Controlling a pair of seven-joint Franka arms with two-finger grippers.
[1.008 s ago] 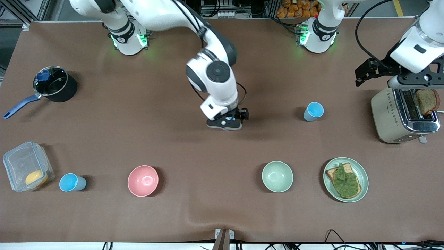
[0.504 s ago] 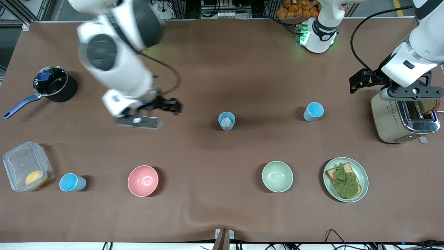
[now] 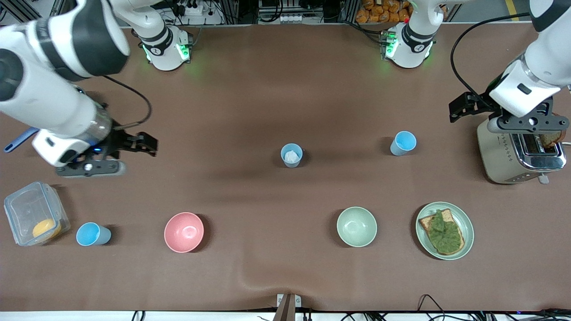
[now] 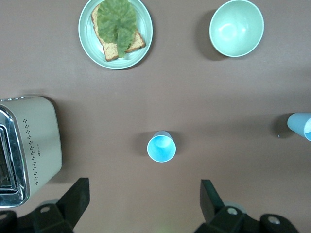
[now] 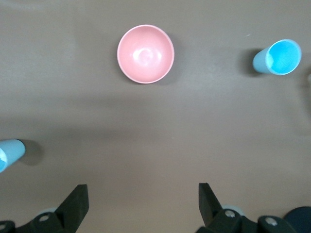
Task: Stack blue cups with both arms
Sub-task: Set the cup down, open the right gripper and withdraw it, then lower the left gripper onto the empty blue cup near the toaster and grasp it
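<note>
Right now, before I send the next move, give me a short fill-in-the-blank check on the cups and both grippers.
1. The number of blue cups standing on the table is ____.
2. The left gripper hangs over the ____, holding nothing.
3. The right gripper, jaws open, holds ____.
4. The cup beside the lidded plastic container is nearer to the pink bowl than to the ____ bowl.

Missing words: three; toaster; nothing; green

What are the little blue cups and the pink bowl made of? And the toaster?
The blue cups look like smooth plastic: even colour, thin walls, soft sheen. The pink bowl is glossy, with a bright spot of light inside, so plastic or glazed ceramic; I can't tell which. The toaster seems to have a matte beige shell, metal or plastic, with a shiny mirror-like metal top.
</note>
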